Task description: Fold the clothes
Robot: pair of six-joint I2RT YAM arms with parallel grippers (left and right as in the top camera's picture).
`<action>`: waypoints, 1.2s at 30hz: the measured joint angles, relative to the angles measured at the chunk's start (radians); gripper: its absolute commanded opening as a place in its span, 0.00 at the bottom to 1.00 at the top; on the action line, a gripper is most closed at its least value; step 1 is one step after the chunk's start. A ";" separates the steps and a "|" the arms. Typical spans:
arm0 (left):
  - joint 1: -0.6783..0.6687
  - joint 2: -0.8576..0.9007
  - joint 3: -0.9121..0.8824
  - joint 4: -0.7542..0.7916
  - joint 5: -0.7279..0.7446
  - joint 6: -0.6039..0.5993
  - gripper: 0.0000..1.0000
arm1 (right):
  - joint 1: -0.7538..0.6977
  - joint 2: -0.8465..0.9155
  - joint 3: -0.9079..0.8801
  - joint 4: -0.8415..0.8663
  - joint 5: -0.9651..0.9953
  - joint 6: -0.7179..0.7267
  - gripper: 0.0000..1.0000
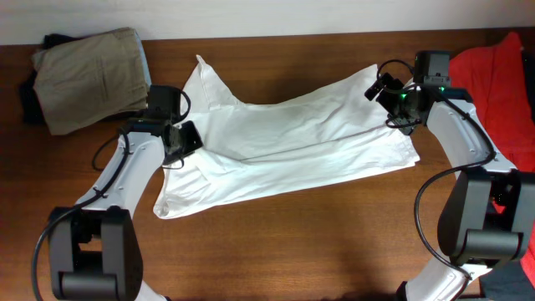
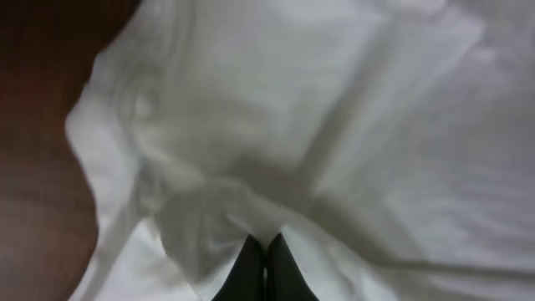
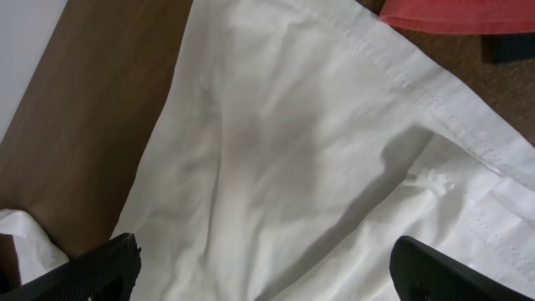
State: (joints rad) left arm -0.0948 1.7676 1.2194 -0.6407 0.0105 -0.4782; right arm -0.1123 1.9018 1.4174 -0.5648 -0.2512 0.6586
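Found white shirt (image 1: 292,142) spread flat and creased across the bench (image 1: 334,242), lying between the two sets of jaws and reaching under both

Noted left jaws pressed together on a raised pinch of the shirt near its left end. Confirmed in the left wrist view: both dark fingers (image 2: 251,272) meeting tip to tip, with white fabric gathered around the tips. Logged long folds running away ahead of the left jaws, and a strip of bare bench to their left

Noted right jaws standing wide apart over the shirt's right end, gripping nothing. Seen in the right wrist view as two dark fingers (image 3: 100,272) at the lower corners, with smooth white fabric filling the gap between them. Could not tell whether the fingertips touch the fabric. Recorded a stitched hem running diagonally ahead of the right jaws, and a small thread tuft (image 3: 430,180) just inside it

Located red garment (image 1: 493,75) beyond the right jaws on their outer side, at the right end of the bench; picked up its edge past the hem at the top of the right wrist view

Located khaki garment (image 1: 92,79), folded, behind and outboard of the left jaws near the far left corner of the bench, apart from the shirt. Noted dark garment (image 1: 29,100) showing from under the khaki one, on the side away from the left jaws
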 measured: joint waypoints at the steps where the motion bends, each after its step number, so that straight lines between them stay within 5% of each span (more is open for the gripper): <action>1: 0.000 0.000 0.000 0.012 0.000 0.000 0.01 | 0.000 0.000 0.000 0.000 0.000 0.000 0.99; 15: 0.000 0.107 0.001 0.217 -0.048 0.000 0.02 | 0.000 0.000 0.000 0.000 0.000 0.000 0.99; 18: 0.000 0.134 0.001 0.236 -0.079 -0.004 0.57 | 0.000 0.000 0.000 0.000 0.003 -0.001 0.99; 20: 0.000 0.140 0.001 0.244 -0.105 0.001 0.70 | 0.000 0.000 0.000 0.000 0.005 0.000 0.99; 27: 0.000 0.140 0.024 0.230 -0.174 -0.001 0.80 | 0.000 0.000 0.000 0.001 0.014 -0.001 0.99; 36: -0.004 0.045 0.123 -0.121 -0.007 -0.001 0.80 | 0.000 0.000 0.000 0.003 0.026 -0.001 0.99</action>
State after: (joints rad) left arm -0.0986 1.8122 1.3422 -0.7616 0.0036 -0.4789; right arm -0.1123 1.9018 1.4174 -0.5621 -0.2249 0.6579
